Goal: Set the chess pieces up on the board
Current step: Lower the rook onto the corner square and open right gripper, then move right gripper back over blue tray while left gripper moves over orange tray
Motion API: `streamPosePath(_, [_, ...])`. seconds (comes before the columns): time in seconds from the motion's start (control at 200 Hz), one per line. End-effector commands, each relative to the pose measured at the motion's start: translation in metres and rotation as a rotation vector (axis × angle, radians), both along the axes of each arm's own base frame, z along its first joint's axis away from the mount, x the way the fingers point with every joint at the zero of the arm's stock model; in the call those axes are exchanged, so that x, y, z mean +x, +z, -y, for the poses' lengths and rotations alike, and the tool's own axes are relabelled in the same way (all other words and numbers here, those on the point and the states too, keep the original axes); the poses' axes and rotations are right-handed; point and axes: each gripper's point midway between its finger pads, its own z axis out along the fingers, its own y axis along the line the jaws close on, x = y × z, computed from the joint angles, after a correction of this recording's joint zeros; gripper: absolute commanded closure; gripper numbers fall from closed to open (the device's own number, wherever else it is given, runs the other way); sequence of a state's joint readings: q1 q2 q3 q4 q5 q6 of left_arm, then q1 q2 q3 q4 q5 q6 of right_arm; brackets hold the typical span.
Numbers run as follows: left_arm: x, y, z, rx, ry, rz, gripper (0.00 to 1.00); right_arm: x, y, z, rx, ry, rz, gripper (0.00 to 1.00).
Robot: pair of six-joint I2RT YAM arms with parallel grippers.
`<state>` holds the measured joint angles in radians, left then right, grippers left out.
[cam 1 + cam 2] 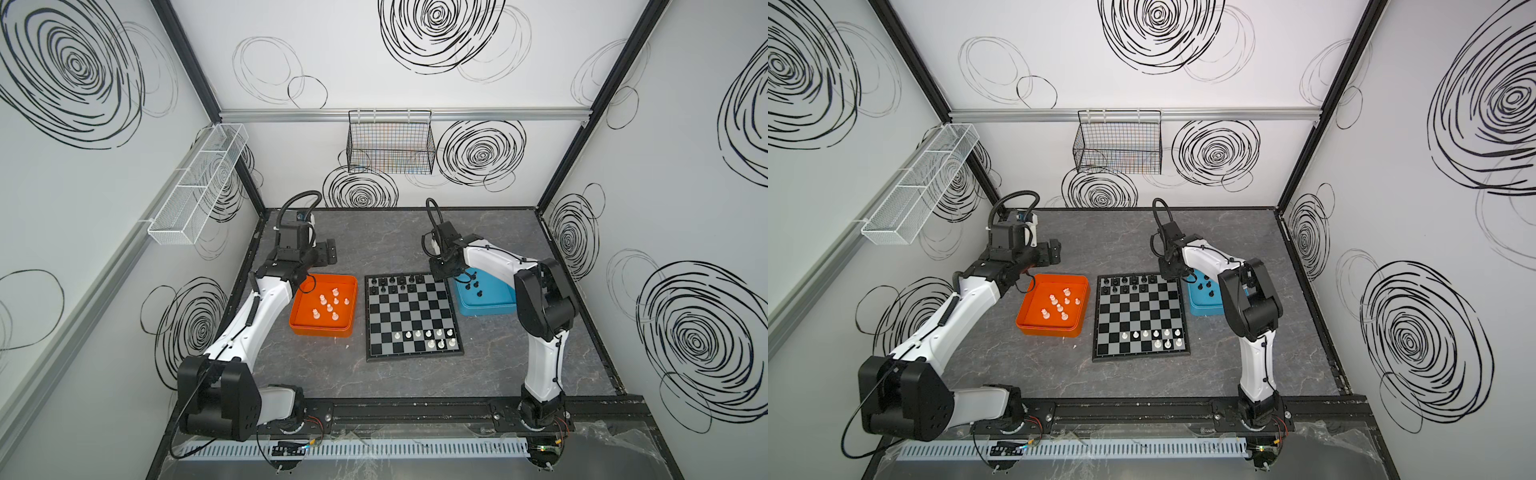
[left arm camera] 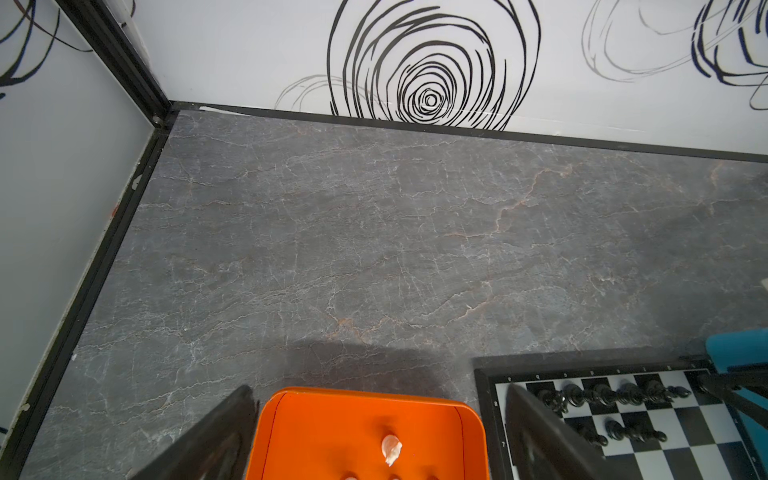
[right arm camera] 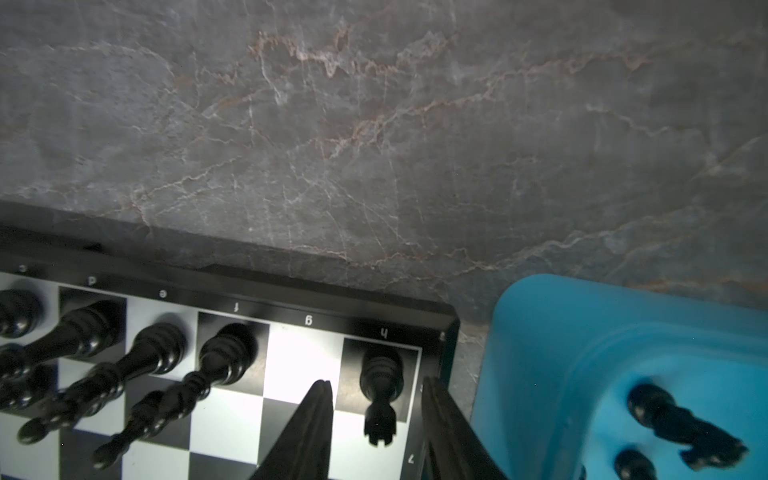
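The board (image 1: 409, 309) lies in the middle of the table in both top views. Several black chess pieces (image 1: 395, 282) stand on its far rows, and several white ones (image 1: 432, 336) on its near rows. My right gripper (image 3: 377, 381) hangs over the board's far right corner, open. A black rook (image 3: 381, 365) stands upright on the corner square between its fingers, with a gap on each side. My left gripper (image 2: 380, 388) is open and empty above the far edge of the orange tray (image 2: 473, 419). A white piece (image 2: 390, 449) lies in that tray.
The orange tray (image 1: 299, 307), left of the board, holds several white pieces (image 1: 330, 305). The blue tray (image 1: 494, 305), right of the board, holds several black pieces (image 1: 473, 284) and sits partly under the right arm. A wire basket (image 1: 390, 143) hangs on the back wall.
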<state>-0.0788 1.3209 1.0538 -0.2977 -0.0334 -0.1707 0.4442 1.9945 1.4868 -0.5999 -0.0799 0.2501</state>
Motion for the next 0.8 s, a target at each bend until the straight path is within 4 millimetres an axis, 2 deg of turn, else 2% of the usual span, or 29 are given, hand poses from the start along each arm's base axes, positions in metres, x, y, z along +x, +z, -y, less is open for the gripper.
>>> streamPosePath(0.0, [-0.002, -0.001, -0.008, -0.007, 0.073, -0.017, 0.04, 0.010, 0.049, 0.001, 0.040, -0.008, 0.083, 0.51])
streamPosePath(0.195, [-0.028, -0.025, -0.043, -0.042, 0.242, -0.148, 0.04, 0.018, 0.105, 0.002, 0.135, 0.006, 0.182, 0.27])
streamPosePath(0.225, [-0.033, -0.031, -0.047, -0.054, 0.261, -0.175, 0.04, 0.019, 0.112, 0.004, 0.139, 0.005, 0.194, 0.13])
streamPosePath(0.265, [-0.039, -0.037, -0.051, -0.067, 0.279, -0.206, 0.04, 0.019, 0.117, 0.006, 0.136, 0.002, 0.203, 0.07])
streamPosePath(0.43, [-0.056, -0.057, -0.050, -0.065, 0.267, -0.280, 0.02, 0.019, 0.130, 0.018, 0.142, -0.008, 0.233, 0.05])
streamPosePath(0.485, [-0.060, -0.065, -0.047, -0.070, 0.248, -0.302, 0.00, 0.018, 0.128, 0.020, 0.157, -0.005, 0.231, 0.05])
streamPosePath(0.63, [-0.070, -0.087, -0.037, -0.094, 0.223, -0.373, 0.07, 0.014, 0.113, 0.032, 0.176, -0.019, 0.195, 0.05])
streamPosePath(0.795, [-0.075, -0.109, -0.025, -0.085, 0.201, -0.450, 0.12, 0.015, 0.107, 0.043, 0.204, -0.040, 0.184, 0.05])
